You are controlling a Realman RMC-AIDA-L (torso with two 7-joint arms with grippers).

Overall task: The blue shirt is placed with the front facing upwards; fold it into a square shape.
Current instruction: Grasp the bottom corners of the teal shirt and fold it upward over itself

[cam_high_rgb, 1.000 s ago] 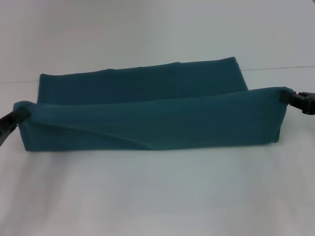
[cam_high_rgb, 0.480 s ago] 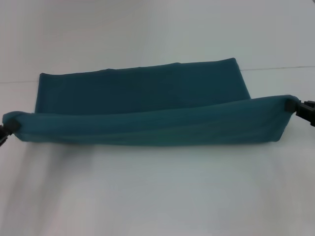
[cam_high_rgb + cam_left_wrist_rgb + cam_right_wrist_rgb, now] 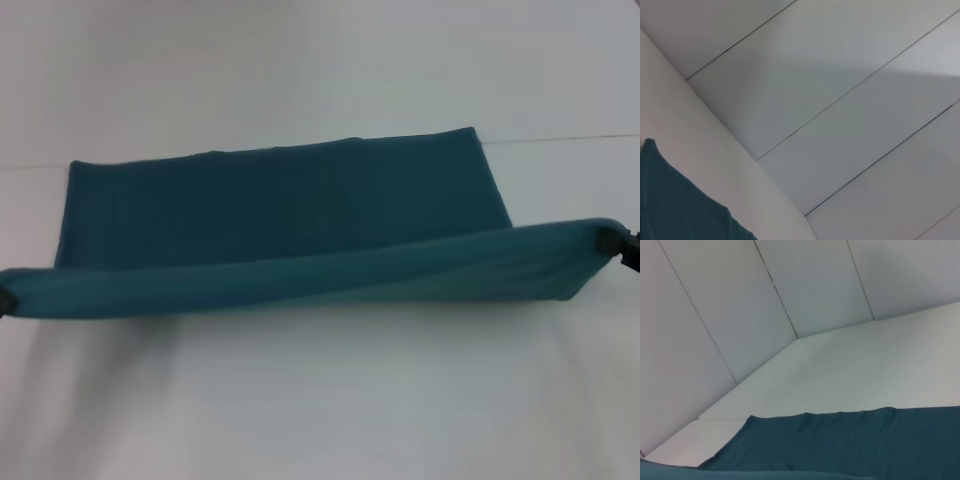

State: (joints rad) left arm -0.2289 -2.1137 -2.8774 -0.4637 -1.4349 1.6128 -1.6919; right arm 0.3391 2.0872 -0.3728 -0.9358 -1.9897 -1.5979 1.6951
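Observation:
The blue shirt (image 3: 280, 205) lies across the white table (image 3: 320, 400) as a long teal band, plain side up. Its near edge is lifted and stretched taut between my two grippers. My left gripper (image 3: 4, 300) holds the left end at the picture's left border, only a dark tip showing. At the right border, my right gripper (image 3: 618, 245) is shut on the right end. The far part of the blue shirt (image 3: 840, 440) rests flat in the right wrist view. A corner of the blue shirt (image 3: 675, 205) shows in the left wrist view. No lettering is visible.
White panelled walls (image 3: 790, 285) with thin dark seams stand behind the table. The table's far edge meets the wall (image 3: 840, 100) well behind the cloth. Bare white tabletop lies in front of the shirt.
Both grippers have moved outward and raised the lifted edge slightly. The hanging fold has flattened into a thin strip, uncovering more of the flat far part.

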